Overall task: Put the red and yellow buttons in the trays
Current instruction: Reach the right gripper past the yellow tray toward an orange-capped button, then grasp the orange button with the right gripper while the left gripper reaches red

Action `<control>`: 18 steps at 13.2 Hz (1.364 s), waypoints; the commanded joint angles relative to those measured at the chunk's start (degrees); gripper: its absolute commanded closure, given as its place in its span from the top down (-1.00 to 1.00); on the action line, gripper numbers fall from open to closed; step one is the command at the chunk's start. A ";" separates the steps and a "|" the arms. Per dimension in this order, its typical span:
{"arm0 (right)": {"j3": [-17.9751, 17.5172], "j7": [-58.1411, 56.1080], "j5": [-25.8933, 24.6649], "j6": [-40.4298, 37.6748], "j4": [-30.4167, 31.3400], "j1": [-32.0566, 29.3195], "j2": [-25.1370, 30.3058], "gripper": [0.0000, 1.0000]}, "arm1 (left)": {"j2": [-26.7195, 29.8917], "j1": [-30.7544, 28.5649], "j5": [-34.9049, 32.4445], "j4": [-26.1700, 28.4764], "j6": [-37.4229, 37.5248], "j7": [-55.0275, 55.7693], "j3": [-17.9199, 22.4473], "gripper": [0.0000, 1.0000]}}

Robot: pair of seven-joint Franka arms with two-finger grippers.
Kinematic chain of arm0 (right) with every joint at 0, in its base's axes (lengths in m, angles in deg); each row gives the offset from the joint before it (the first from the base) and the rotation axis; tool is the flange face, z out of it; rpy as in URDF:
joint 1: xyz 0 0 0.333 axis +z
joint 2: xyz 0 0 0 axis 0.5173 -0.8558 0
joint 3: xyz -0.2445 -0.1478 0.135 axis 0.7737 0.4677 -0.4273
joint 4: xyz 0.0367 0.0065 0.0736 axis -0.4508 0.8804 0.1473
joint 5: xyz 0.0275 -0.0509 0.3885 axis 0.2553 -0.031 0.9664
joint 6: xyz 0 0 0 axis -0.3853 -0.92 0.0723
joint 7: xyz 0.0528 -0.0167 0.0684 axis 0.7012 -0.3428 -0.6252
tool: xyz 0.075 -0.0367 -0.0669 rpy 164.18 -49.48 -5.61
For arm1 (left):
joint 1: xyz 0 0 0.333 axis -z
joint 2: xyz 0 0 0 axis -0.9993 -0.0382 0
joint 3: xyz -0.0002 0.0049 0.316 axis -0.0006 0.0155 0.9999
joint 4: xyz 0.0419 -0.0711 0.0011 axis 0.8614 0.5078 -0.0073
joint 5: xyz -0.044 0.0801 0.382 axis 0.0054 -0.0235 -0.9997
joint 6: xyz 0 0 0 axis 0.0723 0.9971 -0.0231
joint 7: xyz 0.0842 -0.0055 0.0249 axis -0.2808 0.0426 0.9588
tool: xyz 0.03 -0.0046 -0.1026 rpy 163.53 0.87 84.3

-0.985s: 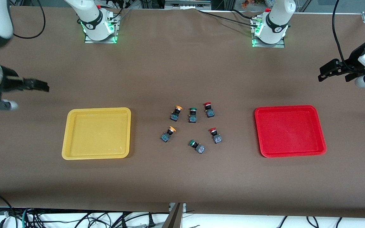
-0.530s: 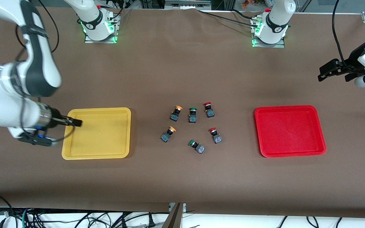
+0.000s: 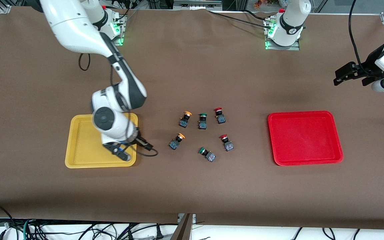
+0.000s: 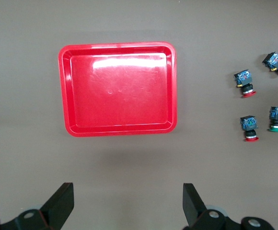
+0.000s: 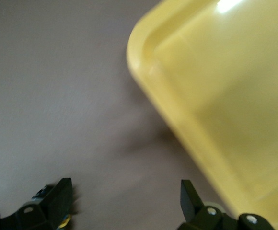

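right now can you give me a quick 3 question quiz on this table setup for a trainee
1. True or false: both trays hold no buttons.
2. Which gripper is over the table by the yellow tray's corner nearest the buttons? A) left B) right C) neither
3. Fill in: the cluster has two red caps, two orange-yellow caps and two ____ caps.

Key
1. True. The yellow tray and red tray are bare; every button, such as the orange-yellow button and red button, lies on the table between them.
2. B. The right gripper is there, open; the left gripper waits, open, at its end of the table.
3. Green, as on the green button.
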 commanded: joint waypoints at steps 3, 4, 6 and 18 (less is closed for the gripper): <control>0.63 11.80 -0.29 6.90 -1.12 5.07 -2.93 1.00 | -5.43 1.74 -0.74 -2.04 -1.98 3.28 -7.69 1.00; 0.71 13.81 -0.29 8.57 -1.12 6.03 -3.54 1.00 | -7.10 1.74 -0.48 -2.04 -4.95 6.27 -10.15 1.00; 0.89 16.28 -0.38 11.82 -1.38 7.45 -4.68 1.00 | -11.75 1.91 0.14 -2.13 -10.15 9.63 -12.01 1.00; 3.00 12.45 -5.12 7.30 -6.22 8.69 -6.99 -1.00 | -47.27 14.64 2.43 -13.11 -34.67 39.69 -11.76 1.00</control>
